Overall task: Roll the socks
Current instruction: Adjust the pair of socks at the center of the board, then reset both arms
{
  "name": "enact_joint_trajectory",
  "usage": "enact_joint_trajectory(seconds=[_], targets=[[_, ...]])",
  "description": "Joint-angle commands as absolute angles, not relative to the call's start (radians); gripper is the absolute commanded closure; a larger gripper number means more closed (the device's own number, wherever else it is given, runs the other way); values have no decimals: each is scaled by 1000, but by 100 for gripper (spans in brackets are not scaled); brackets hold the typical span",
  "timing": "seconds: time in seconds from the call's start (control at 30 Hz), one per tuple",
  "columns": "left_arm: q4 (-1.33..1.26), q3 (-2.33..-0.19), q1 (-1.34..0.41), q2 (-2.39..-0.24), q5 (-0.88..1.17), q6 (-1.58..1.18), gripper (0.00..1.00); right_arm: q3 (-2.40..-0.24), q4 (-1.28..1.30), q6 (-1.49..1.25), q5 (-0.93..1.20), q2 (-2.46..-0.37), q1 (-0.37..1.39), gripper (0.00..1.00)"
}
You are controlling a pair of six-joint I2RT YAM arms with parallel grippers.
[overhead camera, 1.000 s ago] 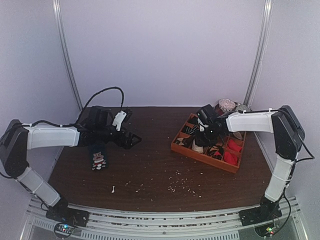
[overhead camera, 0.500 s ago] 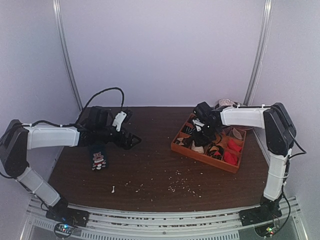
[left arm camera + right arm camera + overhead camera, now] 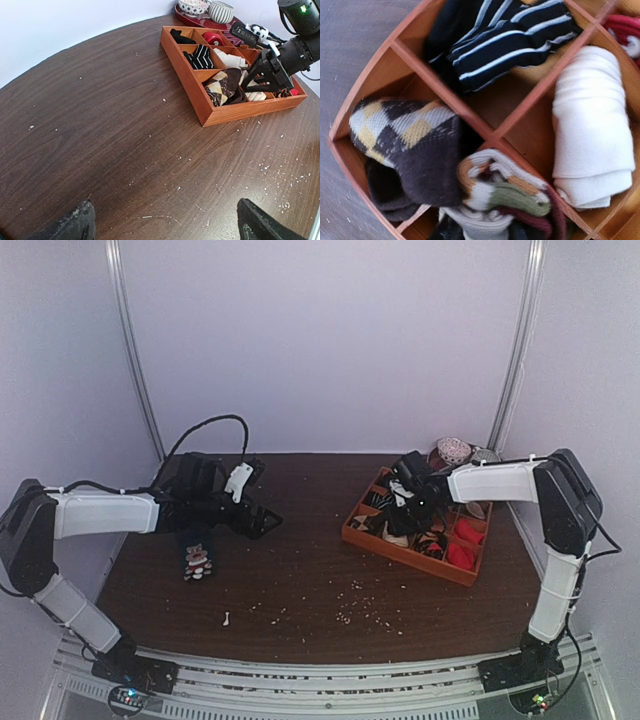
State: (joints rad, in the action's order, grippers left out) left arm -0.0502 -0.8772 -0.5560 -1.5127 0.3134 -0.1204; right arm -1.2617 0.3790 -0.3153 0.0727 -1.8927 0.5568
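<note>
Versus half a second ago: right arm swung slightly right, its claw [image 3: 414,498] staying over the wooden divided tray [image 3: 220,114]. Left arm unmoved.

The socks [image 3: 505,196] lie rolled in a tray compartment beside the argyle bundle [image 3: 405,135], just below the right claw. Right claw opening: cannot tell, as its fingers are out of its wrist view.

Left claw [image 3: 165,225] is spread wide, holding nothing, over the worktop [image 3: 100,125].

right gripper [image 3: 266,79] over divided tray [image 3: 235,113] (wooden)
</note>
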Motion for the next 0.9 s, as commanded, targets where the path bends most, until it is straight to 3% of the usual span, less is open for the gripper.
enact_joint_trajectory(seconds=[0.0, 0.27, 0.33, 0.37, 0.63, 0.87], targets=[[-69, -906, -555, -1506, 292, -106, 2, -1237, 456, -324, 103, -1937, 567, 64], [-53, -931, -555, -1479, 221, -115, 2, -1279, 482, -325, 78, -1792, 560, 47], [-49, -936, -554, -1471, 198, -118, 2, -1274, 487, -320, 64, -1748, 559, 3], [-46, -938, -554, -1465, 183, -118, 2, -1273, 494, -315, 55, -1726, 557, 0], [-35, -948, -554, -1396, 34, -109, 2, -1234, 480, -260, -16, -1515, 529, 0], [-67, -943, -554, -1296, -65, -132, 2, -1113, 292, -247, -6, -1366, 512, 0]])
